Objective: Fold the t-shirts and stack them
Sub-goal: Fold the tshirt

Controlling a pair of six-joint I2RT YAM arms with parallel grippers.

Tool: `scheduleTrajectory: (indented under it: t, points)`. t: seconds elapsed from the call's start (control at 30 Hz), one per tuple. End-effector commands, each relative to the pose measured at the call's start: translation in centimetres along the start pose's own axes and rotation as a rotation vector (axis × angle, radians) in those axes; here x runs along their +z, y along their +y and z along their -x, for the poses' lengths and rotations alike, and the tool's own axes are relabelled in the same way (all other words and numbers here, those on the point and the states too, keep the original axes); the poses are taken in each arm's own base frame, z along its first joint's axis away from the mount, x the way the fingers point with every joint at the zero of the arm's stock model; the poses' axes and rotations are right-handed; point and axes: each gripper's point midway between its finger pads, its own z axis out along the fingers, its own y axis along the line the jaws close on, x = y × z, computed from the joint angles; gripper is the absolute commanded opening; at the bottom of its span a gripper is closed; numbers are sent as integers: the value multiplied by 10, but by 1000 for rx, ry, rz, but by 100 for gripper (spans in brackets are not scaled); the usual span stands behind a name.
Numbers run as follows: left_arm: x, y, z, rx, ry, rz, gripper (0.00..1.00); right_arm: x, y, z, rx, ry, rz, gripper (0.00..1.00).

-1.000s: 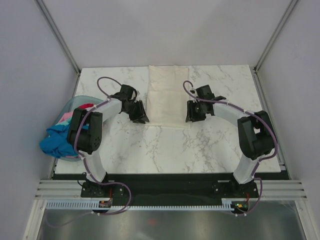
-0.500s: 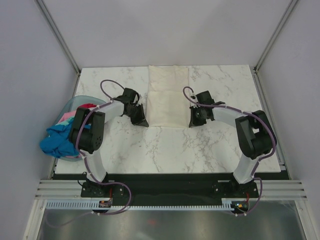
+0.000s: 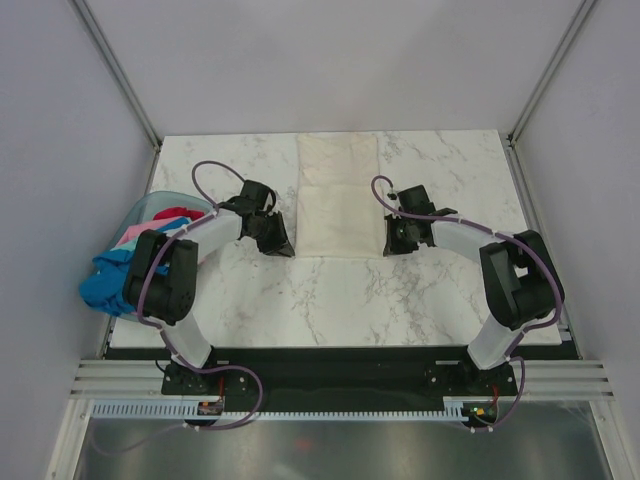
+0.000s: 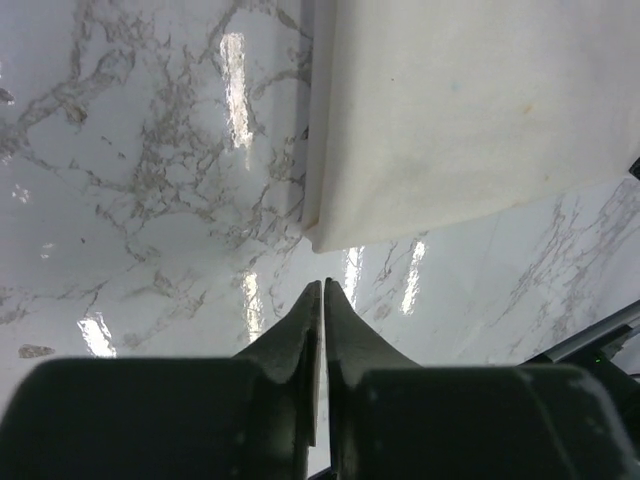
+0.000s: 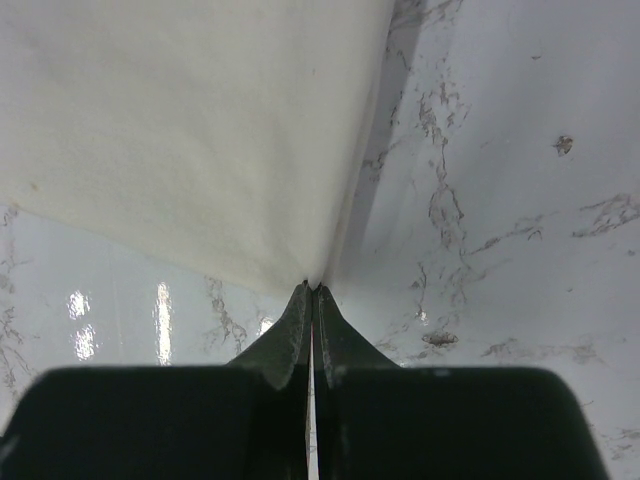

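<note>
Left of the cream t-shirt (image 3: pixel 337 195), a plastic basket (image 3: pixel 140 212) holds crumpled coloured shirts (image 3: pixel 110 285). The left gripper (image 4: pixel 323 288) is closed and empty, just short of the near-left corner. The shirt, a matte folded strip on the glossy marble counter (image 3: pixel 330 300), looks light and limp, so it is best pinched at the corners. The right gripper (image 5: pixel 312 290) is closed against the near-right corner; grasp uncertain.

Boxed in on three sides by plain, pale grey walls (image 3: pixel 330 60), with slanting aluminium posts (image 3: pixel 115 70) at the two far corners — a white bench (image 3: pixel 330 300) veined in grey. Glossy, with bright streaks of glare (image 4: pixel 235 60) across the surface up close. Along the near edge, aluminium rails (image 3: pixel 110 378) and a perforated strip (image 3: pixel 340 410) — below them, dull grey metal sheet (image 3: pixel 330 450).
</note>
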Motion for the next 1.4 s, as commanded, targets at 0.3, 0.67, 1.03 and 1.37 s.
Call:
scheduleTrajectory:
  t: [0.3,0.67,1.03,1.37]
  points:
    - [22,-15,20,17,-14,-79,35,-4,1,5,0,-24,6,0]
    - [19,-18,28,30,-37,-73,2,-7,2,10,-2,-39,6,0]
    - [1,-4,-10,-37,-33,-19,2,-20,-7,-4,50,-92,-35,0]
    - [1,-3,-56,-50,14,-9,2,-19,6,-37,89,-62,1,0]
